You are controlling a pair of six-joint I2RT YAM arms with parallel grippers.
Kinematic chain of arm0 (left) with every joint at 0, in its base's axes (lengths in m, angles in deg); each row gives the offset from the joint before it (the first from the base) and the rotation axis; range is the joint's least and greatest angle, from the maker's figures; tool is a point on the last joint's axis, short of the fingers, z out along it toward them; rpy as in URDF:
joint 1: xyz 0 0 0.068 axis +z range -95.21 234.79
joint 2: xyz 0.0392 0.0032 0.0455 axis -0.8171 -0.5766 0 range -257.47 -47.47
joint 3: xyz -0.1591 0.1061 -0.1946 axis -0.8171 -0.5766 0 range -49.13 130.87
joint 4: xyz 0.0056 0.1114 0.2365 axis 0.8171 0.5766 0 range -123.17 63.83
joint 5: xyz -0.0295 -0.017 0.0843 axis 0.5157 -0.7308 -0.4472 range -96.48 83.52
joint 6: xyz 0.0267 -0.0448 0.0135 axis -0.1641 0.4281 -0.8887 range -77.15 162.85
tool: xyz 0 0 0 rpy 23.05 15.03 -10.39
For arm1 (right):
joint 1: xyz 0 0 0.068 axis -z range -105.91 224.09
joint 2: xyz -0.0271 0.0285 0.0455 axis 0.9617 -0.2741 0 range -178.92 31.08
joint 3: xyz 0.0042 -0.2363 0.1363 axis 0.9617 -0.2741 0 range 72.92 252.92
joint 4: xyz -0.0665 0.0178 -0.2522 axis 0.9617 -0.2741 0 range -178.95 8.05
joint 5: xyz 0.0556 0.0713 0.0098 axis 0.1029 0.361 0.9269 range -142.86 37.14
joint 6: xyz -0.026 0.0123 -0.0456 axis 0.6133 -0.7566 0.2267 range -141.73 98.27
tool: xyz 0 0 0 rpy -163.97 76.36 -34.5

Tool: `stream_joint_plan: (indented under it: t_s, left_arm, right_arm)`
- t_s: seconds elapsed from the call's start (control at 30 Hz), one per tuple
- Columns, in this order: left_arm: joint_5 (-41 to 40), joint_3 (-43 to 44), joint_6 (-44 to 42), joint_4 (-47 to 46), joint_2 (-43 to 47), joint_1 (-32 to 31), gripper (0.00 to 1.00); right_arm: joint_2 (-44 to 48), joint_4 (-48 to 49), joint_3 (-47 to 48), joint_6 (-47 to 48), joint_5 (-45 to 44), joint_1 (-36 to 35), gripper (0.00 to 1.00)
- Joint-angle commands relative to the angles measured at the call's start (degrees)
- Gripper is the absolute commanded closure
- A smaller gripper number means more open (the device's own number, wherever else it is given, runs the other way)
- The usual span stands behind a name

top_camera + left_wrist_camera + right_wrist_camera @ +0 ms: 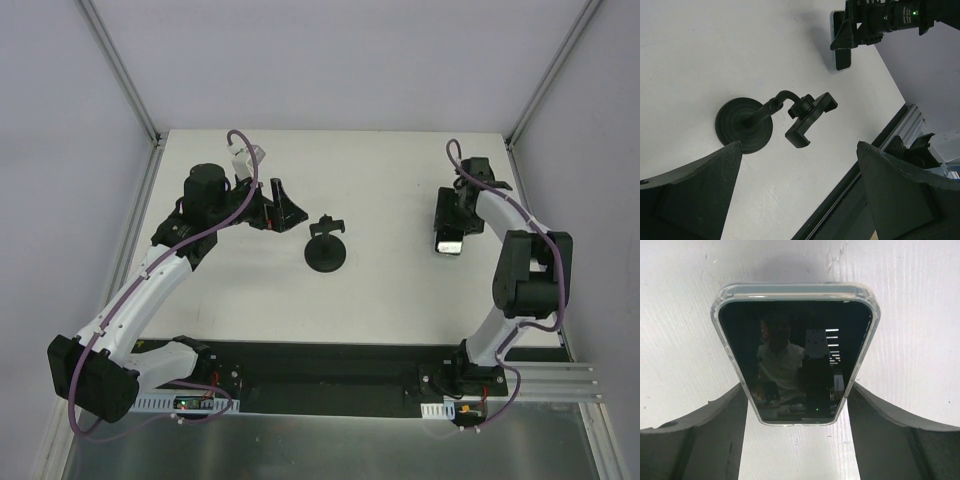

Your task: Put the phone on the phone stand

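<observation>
From above, you have one phone (450, 243) and one phone stand (327, 252), and they are well apart. The phone is on the right side of the table (400, 290), held in the right gripper (450, 228), while the stand sits near the table's middle, between the two grippers. From the right gripper, the stand lies off to the robot's left and slightly nearer the bases. The left gripper (281, 205) is closer to the stand, just beside it, but carries nothing. In the left wrist view, that gripper (799, 152) is spread wide with only bare table between its fingers (695, 195). Beyond them are the stand's round base (740, 120), its bent stem, and its holder (807, 120), which is tilted over and has nothing in it. Farther off, the phone (842, 59) is held roughly flat under the right gripper (852, 37). You cannot tell from here whether it touches the table. In the right wrist view, the right gripper (796, 397) is clamped on the phone (795, 340) across its two long edges. The dark screen faces the camera, and the long axis runs across the fingers (890, 430), with one end coming back up towards the camera. My reading is that you should carry the phone leftward with the right arm and turn it to match the holder's tilt.
</observation>
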Motion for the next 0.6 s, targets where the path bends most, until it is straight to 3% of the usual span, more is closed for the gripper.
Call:
stream_joint_plan:
  t_s: [0.0, 0.17, 0.4, 0.57]
  left_arm:
    - [0.26, 0.28, -0.50, -2.36, 0.40, 0.64, 0.04]
    - [1.48, 1.06, 0.55, -2.71, 0.31, 0.55, 0.05]
    - [10.18, 7.56, 9.94, -5.52, -2.23, -0.23, 0.11]
    - [9.83, 15.03, 9.60, -5.79, -7.76, -8.21, 0.16]
  right_arm:
    - [9.36, 10.31, -6.15, -0.67, 0.62, -1.39, 0.90]
    - [17.28, 13.84, -10.13, -1.98, 5.53, -2.54, 0.90]
    - [29.48, 7.70, -8.55, -4.26, 6.95, -8.07, 0.90]
    - [36.97, 5.59, -7.85, -6.64, 6.26, -16.50, 0.90]
